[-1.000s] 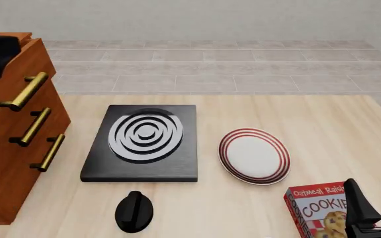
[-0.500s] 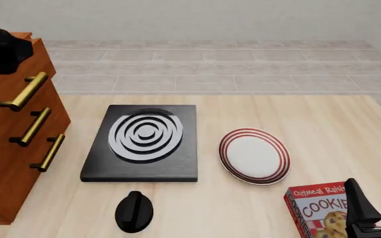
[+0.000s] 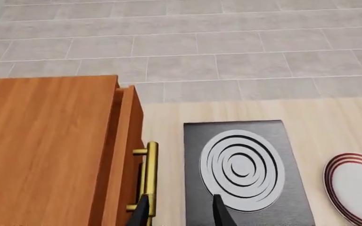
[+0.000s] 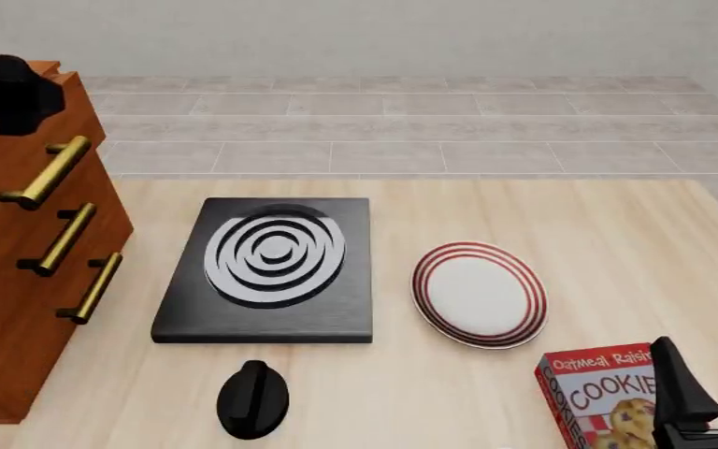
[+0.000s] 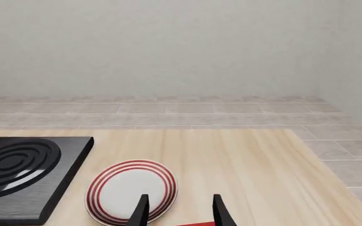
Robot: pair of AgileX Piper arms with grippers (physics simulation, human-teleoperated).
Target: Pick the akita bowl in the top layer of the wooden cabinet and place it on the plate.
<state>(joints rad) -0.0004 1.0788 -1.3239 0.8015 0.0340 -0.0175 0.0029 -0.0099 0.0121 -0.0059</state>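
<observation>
The wooden cabinet (image 4: 16, 281) stands at the table's left, with three brass bar handles on its drawer fronts. The top layer's handle (image 3: 149, 174) shows in the left wrist view and its drawer front sits against the cabinet. The akita bowl is hidden. My left gripper (image 4: 16, 98) hovers over the cabinet's top front edge, open and empty, one fingertip beside the handle (image 4: 45, 172). The red-ringed plate (image 4: 478, 293) lies right of centre. My right gripper (image 4: 714, 374) is open and empty near the table's front right corner, the plate (image 5: 130, 188) ahead of it.
A black slab with grey-white rings (image 4: 272, 267) lies between cabinet and plate. A black knob-like object (image 4: 251, 399) sits in front of the slab. A red cookie box (image 4: 602, 398) stands just left of the right gripper.
My left gripper has shifted slightly right and up over the cabinet's top front corner. The right arm and the objects on the table have not moved.
</observation>
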